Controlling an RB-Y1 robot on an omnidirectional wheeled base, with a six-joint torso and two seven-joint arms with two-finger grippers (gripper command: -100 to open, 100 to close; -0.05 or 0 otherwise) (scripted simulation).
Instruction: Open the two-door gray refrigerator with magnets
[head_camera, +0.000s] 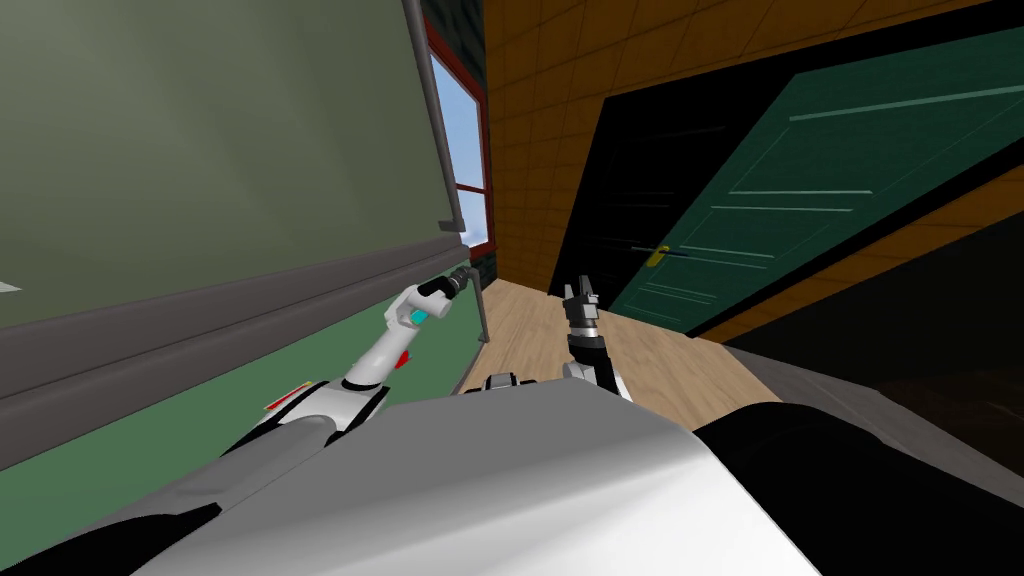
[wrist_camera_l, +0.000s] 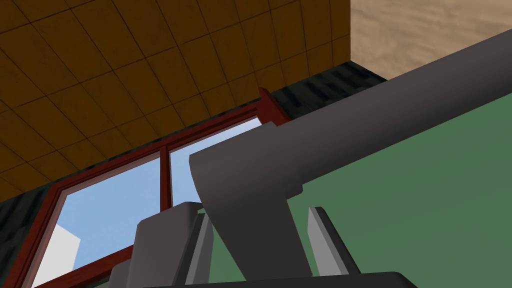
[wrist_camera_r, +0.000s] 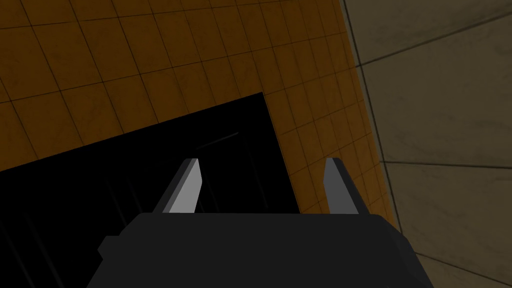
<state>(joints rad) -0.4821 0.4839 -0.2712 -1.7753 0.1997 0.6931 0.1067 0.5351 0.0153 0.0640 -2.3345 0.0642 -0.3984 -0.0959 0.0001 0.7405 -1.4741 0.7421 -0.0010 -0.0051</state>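
Note:
The refrigerator (head_camera: 200, 140) rises close on my left as a large grey-green panel, with a green panel (head_camera: 180, 420) below it. A thick dark grey trim band (head_camera: 250, 305) runs between them. My left gripper (head_camera: 462, 280) is at that band's far end. In the left wrist view the handle (wrist_camera_l: 380, 95) has its post standing between the fingers (wrist_camera_l: 202, 250), and my left gripper (wrist_camera_l: 260, 214) is open around it, with the green panel (wrist_camera_l: 425, 200) beside it. My right gripper (head_camera: 580, 293) hangs apart over the floor, open (wrist_camera_r: 262, 165) and holding nothing.
A thin grey rod (head_camera: 432, 110) runs along the refrigerator's far edge. Beyond it is a red-framed window (head_camera: 462, 130) in a dark green wall next to an orange tiled wall (head_camera: 540, 120). A dark green door (head_camera: 800, 200) with a yellow handle (head_camera: 655, 256) stands closed beside a black door panel. Wooden floor (head_camera: 640, 370) lies ahead.

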